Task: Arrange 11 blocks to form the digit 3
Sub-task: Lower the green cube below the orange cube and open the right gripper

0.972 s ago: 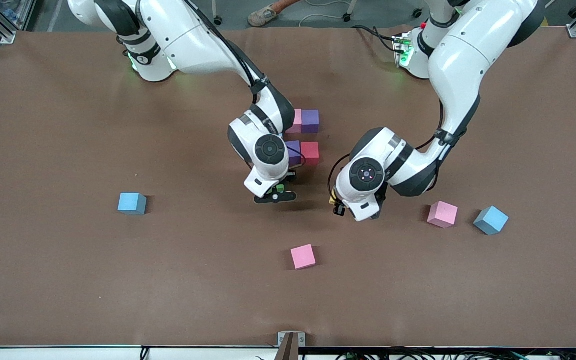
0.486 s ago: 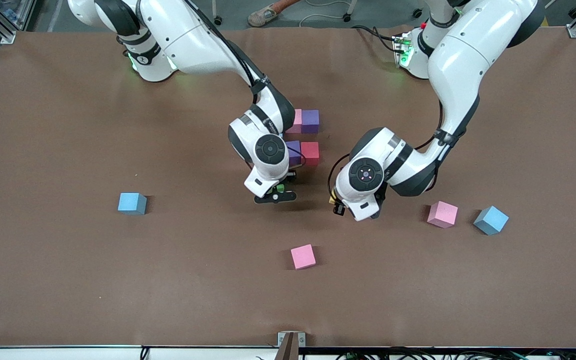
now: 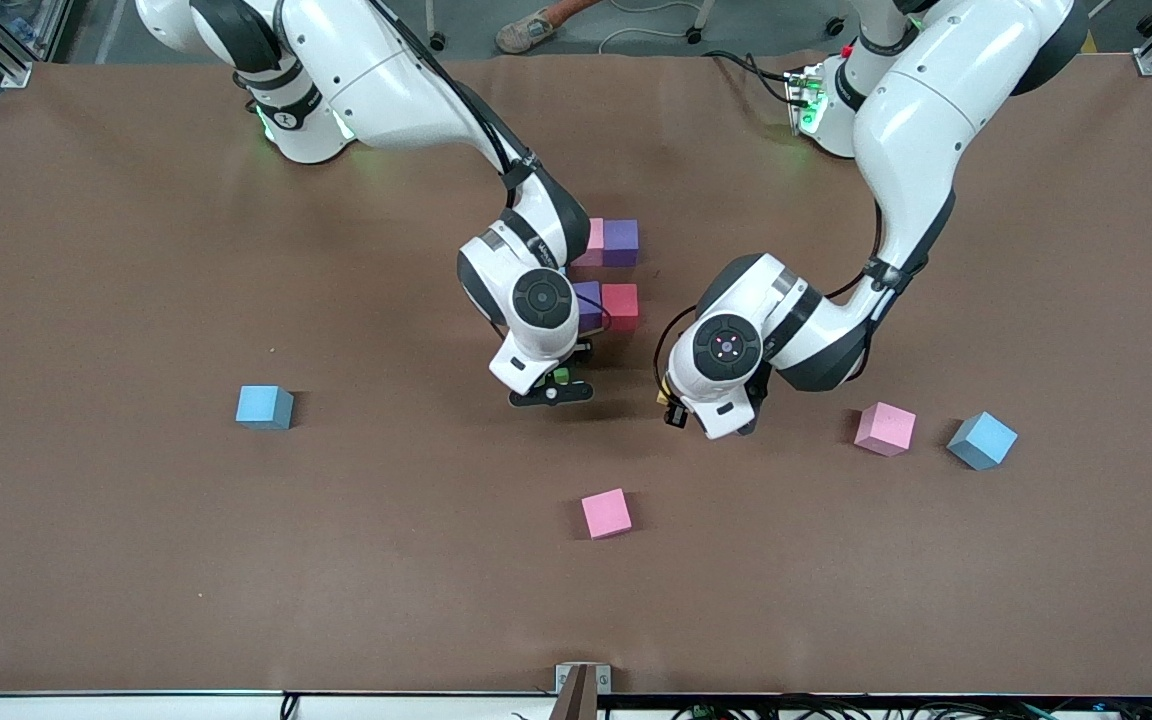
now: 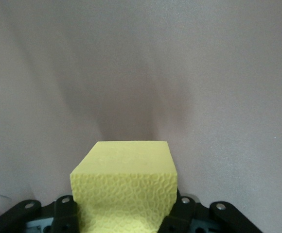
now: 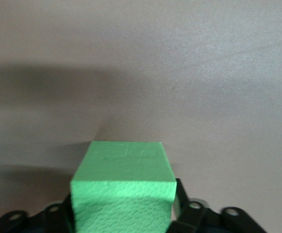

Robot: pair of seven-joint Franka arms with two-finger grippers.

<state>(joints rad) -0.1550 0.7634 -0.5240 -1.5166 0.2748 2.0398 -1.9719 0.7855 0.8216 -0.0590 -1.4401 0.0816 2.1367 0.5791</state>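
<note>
Since a second ago the left gripper (image 3: pixel 674 408) has crept a little toward the right arm's end of the table, carrying its yellow block (image 4: pixel 125 191); the right gripper (image 3: pixel 554 385) and every loose block have stayed where they were.

Only the left gripper is closed on a block. The left one pinches the yellow block by two opposite side faces, its fingers (image 4: pixel 65 213) pressed flat against the foam, and hangs over bare table (image 3: pixel 136 560) just toward the left arm's end from the half-built figure. The right one is opening around a green block (image 5: pixel 123 187) and sits low over the table right beside the cluster, with a purple block (image 3: pixel 588 304) and a red block (image 3: pixel 621 303) touching each other close by it, and a pink block (image 3: pixel 592 242) and another purple block (image 3: pixel 621 241) a row farther on. Only a few of the digit's cubes show; the arm hides the rest.

Well away from both grippers lie four spare blocks: a pink one (image 3: pixel 605 513) below them in the front view, another pink one (image 3: pixel 884 428) next to a blue one (image 3: pixel 982 440) out past the left gripper, and a blue one (image 3: pixel 264 407) far out past the right gripper.

The blocks look like light, soft, matte foam with a pebbled skin, so they should grip easily but squash under force. Holding flat faces squarely at mid-height seems the safest way.
</note>
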